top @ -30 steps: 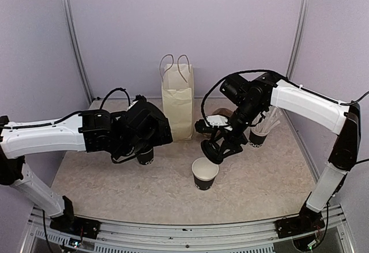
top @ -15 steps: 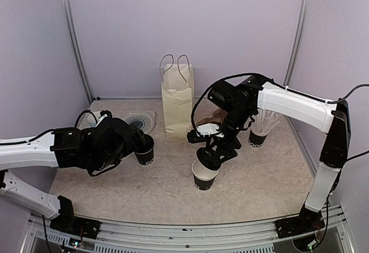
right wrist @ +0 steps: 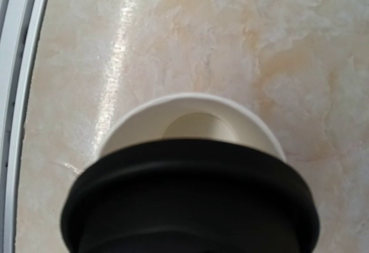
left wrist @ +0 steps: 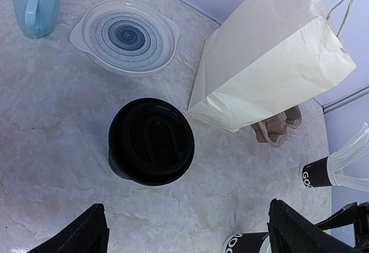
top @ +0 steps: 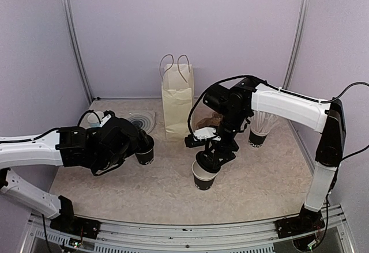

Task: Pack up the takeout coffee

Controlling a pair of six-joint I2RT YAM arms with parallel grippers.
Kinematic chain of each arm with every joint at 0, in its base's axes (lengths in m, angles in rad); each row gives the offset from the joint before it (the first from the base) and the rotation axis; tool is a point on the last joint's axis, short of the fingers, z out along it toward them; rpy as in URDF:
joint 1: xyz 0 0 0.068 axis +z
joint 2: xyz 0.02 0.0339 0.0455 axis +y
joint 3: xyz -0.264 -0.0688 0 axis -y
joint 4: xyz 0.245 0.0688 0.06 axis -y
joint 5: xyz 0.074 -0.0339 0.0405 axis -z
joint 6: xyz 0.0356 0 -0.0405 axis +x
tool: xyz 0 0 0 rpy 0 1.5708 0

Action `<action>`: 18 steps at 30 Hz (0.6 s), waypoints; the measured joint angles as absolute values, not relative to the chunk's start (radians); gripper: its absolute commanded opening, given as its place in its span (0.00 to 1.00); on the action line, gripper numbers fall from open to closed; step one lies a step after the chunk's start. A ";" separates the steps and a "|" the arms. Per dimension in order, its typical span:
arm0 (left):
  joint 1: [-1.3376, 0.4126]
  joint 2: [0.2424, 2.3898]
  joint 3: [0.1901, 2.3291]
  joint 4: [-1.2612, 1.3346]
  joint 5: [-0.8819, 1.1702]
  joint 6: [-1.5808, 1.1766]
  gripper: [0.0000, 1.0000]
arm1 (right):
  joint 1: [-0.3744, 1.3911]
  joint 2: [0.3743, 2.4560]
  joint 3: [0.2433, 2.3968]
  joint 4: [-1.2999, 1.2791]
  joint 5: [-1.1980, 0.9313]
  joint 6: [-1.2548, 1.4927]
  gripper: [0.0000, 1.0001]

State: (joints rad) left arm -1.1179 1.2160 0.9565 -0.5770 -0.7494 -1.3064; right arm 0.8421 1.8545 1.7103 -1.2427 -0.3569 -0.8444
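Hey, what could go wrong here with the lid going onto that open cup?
The black lid in the right gripper looks off-centre over the open cup; pressing now could tip the cup or seat the lid crooked. The open left gripper hangs by the lidded cup and might nudge it.

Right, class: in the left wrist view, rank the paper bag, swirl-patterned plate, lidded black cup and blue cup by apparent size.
1. paper bag
2. swirl-patterned plate and lidded black cup: about alike; the cup's top sits nearer the camera, so unranked
3. blue cup, partly cut off by the frame
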 measured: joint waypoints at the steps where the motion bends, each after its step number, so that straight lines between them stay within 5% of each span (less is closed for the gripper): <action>1: -1.118 1.215 0.956 -0.577 -0.749 -1.309 0.94 | 0.845 1.856 1.710 -1.244 -0.356 -0.844 0.61; 18: -1.135 1.171 0.913 -0.593 -0.757 -1.369 0.94 | 0.877 1.893 1.730 -1.265 -0.332 -0.809 0.68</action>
State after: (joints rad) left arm -1.1351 1.1713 0.9127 -0.5926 -0.7567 -1.3689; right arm 0.8772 1.8927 1.7302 -1.2648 -0.3317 -0.8093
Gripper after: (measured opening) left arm 0.936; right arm 0.697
